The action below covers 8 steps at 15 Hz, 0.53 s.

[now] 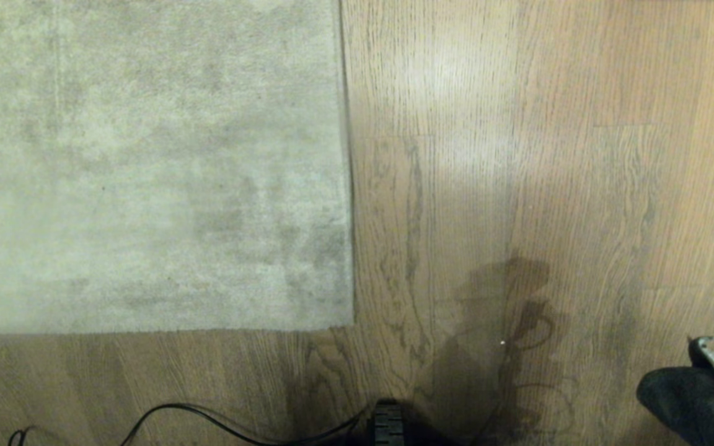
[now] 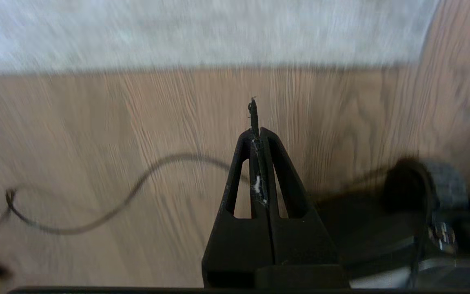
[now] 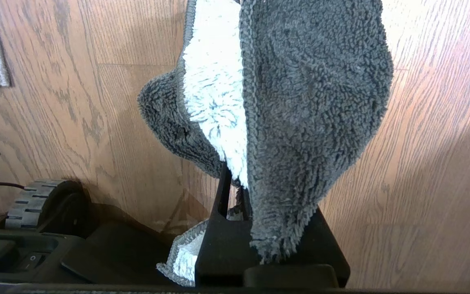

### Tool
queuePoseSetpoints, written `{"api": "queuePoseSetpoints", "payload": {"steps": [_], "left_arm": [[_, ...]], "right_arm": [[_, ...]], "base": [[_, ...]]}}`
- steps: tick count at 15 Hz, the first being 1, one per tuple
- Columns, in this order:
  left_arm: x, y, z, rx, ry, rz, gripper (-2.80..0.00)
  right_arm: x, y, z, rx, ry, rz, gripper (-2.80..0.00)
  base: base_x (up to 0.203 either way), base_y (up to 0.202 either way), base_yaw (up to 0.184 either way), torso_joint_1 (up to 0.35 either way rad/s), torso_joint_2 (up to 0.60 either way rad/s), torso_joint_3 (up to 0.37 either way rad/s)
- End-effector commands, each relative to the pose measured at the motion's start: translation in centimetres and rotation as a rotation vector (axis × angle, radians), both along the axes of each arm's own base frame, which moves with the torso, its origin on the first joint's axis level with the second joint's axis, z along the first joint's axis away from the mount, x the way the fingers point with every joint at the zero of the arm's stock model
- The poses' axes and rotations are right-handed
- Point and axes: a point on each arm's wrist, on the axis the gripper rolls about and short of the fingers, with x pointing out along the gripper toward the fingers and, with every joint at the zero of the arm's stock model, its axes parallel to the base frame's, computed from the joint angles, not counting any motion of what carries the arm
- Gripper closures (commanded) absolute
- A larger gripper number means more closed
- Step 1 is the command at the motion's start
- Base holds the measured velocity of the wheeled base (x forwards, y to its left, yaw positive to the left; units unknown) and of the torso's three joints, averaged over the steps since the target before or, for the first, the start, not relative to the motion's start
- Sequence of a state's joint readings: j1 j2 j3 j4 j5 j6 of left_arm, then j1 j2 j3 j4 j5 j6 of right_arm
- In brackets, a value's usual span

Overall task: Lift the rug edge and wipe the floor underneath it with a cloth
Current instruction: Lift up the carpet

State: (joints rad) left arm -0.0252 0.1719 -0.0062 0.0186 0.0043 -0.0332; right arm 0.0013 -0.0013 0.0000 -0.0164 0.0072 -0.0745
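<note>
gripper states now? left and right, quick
Left gripper: closed, empty, above the floor.
Right gripper: closed on the cloth.

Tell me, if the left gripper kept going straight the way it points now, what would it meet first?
Most likely the bare floor: the shut left gripper points almost straight down over the planks, short of the rug edge. Depth is hard to judge, so it might just reach that edge.
</note>
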Motion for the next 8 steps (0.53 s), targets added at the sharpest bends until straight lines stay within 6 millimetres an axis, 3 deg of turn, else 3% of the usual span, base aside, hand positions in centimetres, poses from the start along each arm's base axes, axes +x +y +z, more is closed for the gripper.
{"api": "queuePoseSetpoints", "payload": {"steps": [1, 8], "left_arm": [[1.2, 0.0, 0.1, 0.009, 0.151, -0.072, 0.0], [3.5, -0.8, -0.3, 0.078, 0.456, -0.279, 0.0]], "right_arm": [[0.0, 0.0, 0.0, -0.001, 0.001, 0.001, 0.0], [0.0, 0.0, 0.0, -0.001, 0.001, 0.001, 0.0]], "base": [[0.0, 0.0, 0.0, 0.0, 0.0, 0.0], [0.0, 0.0, 0.0, 0.0, 0.0, 0.0]]}}
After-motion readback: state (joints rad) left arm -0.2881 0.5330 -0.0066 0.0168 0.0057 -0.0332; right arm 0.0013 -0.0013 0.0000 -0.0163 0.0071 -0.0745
